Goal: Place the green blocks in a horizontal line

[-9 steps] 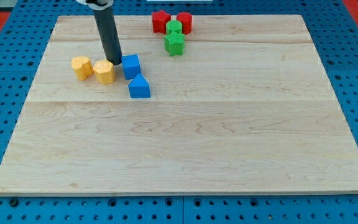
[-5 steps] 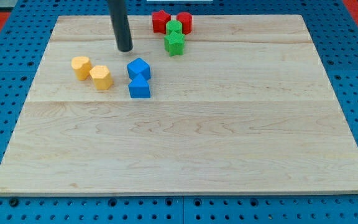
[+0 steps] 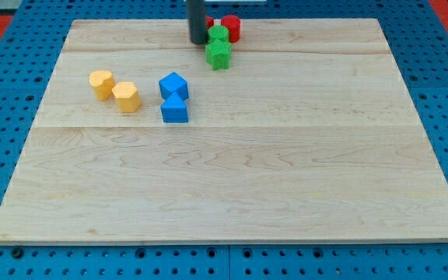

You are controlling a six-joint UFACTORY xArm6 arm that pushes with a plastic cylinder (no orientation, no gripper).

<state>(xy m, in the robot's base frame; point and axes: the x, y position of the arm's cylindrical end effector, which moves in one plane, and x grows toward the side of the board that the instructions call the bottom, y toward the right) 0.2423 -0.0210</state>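
Green blocks are stacked one behind the other just right of my tip (image 3: 199, 42): a rounded green block (image 3: 218, 34) beside it, a green star block (image 3: 218, 54) nearer the view's bottom. No claw is fitted, so nothing is gripped. A red block (image 3: 231, 27) sits behind; another is probably hidden by the rod. The star is best nudged sideways, and the red left untouched.

One camera only, so no second view shares anything. It looks down at a slant from beyond the view's bottom edge, facing the far edge at the view's top. It stands far enough back to take in the whole table (image 3: 232, 194), with pegboard on all sides.
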